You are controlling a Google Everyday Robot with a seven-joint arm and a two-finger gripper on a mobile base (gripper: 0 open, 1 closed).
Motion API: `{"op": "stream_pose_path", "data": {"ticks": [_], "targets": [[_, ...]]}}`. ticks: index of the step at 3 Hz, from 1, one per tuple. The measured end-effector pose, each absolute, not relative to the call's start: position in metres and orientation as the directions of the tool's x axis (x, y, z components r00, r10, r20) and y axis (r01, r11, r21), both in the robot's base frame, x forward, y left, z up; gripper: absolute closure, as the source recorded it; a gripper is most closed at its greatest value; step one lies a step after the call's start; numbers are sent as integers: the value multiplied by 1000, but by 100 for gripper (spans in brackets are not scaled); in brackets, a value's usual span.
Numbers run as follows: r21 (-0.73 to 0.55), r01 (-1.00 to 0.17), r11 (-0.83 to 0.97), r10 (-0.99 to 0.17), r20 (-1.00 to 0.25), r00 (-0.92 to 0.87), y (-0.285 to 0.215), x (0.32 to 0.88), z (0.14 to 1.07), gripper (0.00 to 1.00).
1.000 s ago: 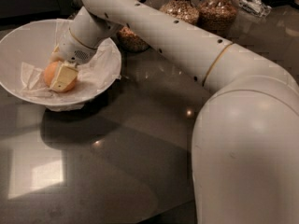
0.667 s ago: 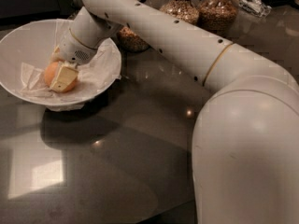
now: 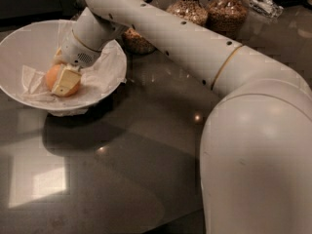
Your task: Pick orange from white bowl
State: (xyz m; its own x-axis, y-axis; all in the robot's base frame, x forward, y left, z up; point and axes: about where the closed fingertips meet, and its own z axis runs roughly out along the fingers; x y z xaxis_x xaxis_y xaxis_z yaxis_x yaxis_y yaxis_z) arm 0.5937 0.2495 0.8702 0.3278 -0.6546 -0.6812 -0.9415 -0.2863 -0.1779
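Step in hand: grasping, with the gripper (image 3: pixel 62 77) reaching down into the white bowl (image 3: pixel 29 38) and sitting right at the orange (image 3: pixel 52 75); not yet lifting.
Orange: lying low in the bowl, a little left of its middle, resting on crumpled paper (image 3: pixel 31 79); showing only its left half, with the gripper covering its right, near face.
Gripper: touching the orange from the right and near side, pointing down and left from the wrist; partly hidden by its own wrist and by the fruit, so not possible to tell whether clamping the orange or merely sitting around it.
Arm (image 3: pixel 185 38): stretching from the near right across the tabletop (image 3: pixel 146 145) to the far left, passing over the bowl's right rim.
Bowl: standing upright at the far left of the tabletop, with jars of grain (image 3: pixel 187 9) lining the far edge behind it and to its right.
Progress: judging as about midway, with the reaching done, the lifting not begun and the orange lying inside the bowl.
Next move: calling for making sure of a firm hold on the fruit, then rising straight up until clearing the rim, rather than dragging sideways.
Care needed: watching the paper, likely to be catching and riding up with the fruit; watching the round, smooth orange, likely to be rolling out of a loose hold; keeping the wrist off the thin right rim, avoiding tipping the bowl.
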Motion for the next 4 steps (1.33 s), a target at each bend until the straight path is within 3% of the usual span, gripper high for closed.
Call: {"op": "stream_pose_path", "data": {"ticks": [1, 4], "targets": [[-179, -941, -288, -652, -683, 329, 250, 594, 874, 100], [-315, -908, -276, -497, -762, 415, 223, 586, 928, 100]]}}
